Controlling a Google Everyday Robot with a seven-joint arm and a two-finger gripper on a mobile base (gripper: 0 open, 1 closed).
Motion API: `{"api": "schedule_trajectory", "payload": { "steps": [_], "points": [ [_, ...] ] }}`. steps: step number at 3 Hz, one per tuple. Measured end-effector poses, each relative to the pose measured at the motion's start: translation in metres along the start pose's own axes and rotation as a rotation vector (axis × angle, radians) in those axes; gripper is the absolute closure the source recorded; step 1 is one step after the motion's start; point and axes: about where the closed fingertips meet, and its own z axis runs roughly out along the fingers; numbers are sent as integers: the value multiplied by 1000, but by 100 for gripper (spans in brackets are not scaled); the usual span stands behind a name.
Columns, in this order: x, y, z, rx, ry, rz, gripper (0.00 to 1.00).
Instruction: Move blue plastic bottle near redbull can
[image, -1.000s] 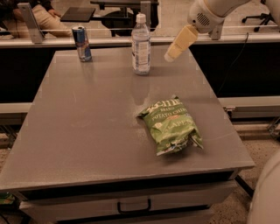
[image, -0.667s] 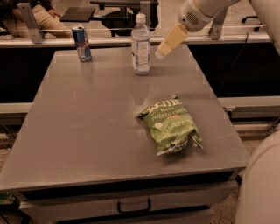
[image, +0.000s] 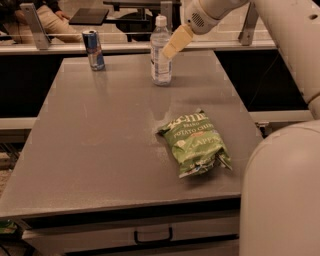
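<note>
while the gripper (image: 172, 45) hangs by the upper right of the blue plastic bottle (image: 160, 67), at the far middle of the table (image: 100, 140), spread or closed i cannot tell, it should straddle the body squarely. carry it upright leftward, stopping just short of the redbull can (image: 93, 50).

The tool (image: 169, 50) hangs by the far edge of the bench (image: 100, 150), hiding part of the blue plastic bottle (image: 161, 70). The arm (image: 290, 30) runs off the top and right edges. The robot's body (image: 280, 200) covers the bench's near right corner. Print on the redbull can (image: 93, 50) is too small to read.
</note>
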Motion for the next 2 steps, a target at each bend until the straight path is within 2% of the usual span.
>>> {"api": "schedule_trajectory", "payload": {
  "steps": [2],
  "points": [
    [-20, 4, 20, -20, -23, 10, 0]
  ]
}}
